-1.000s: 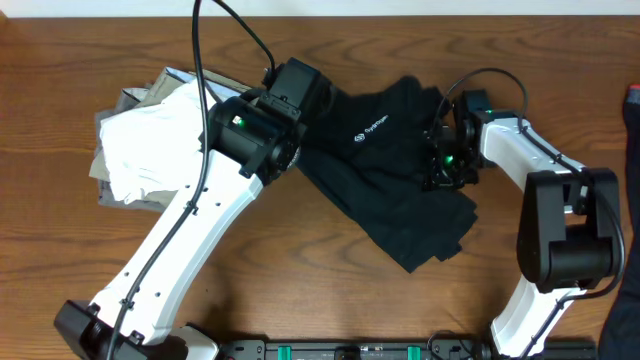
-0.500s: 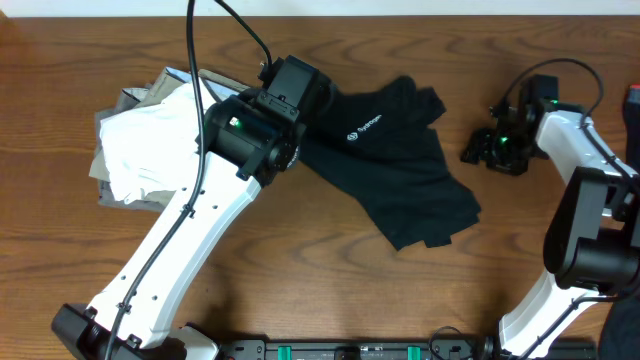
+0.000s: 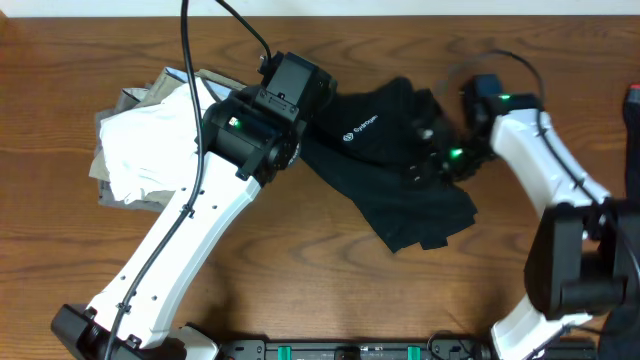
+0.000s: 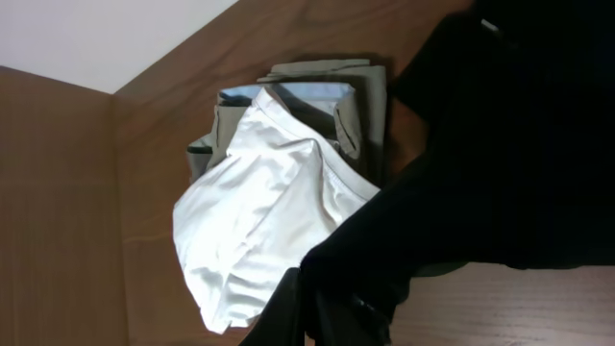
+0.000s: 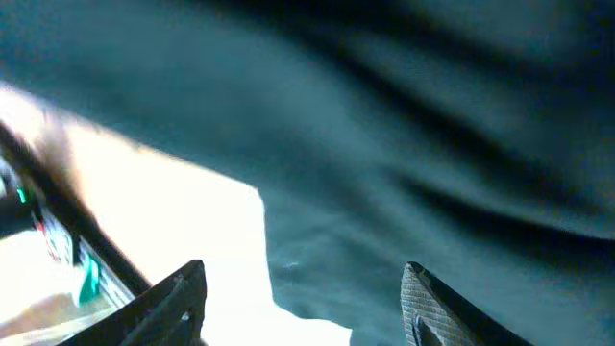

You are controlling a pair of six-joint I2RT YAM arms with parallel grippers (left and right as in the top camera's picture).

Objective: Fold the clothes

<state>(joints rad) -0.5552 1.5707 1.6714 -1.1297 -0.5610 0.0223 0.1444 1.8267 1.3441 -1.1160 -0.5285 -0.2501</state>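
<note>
Maybe the shirt [image 3: 380,180], spread in the middle of the table [image 3: 330,290], is bunched up or pulled crooked if only a little cloth is caught by the right gripper [image 5: 303,288]. Its jaws are held apart just above the shirt's right side. The left gripper [image 4: 322,312] is shut on the shirt's left edge, beside the pile [image 3: 140,150].
</note>
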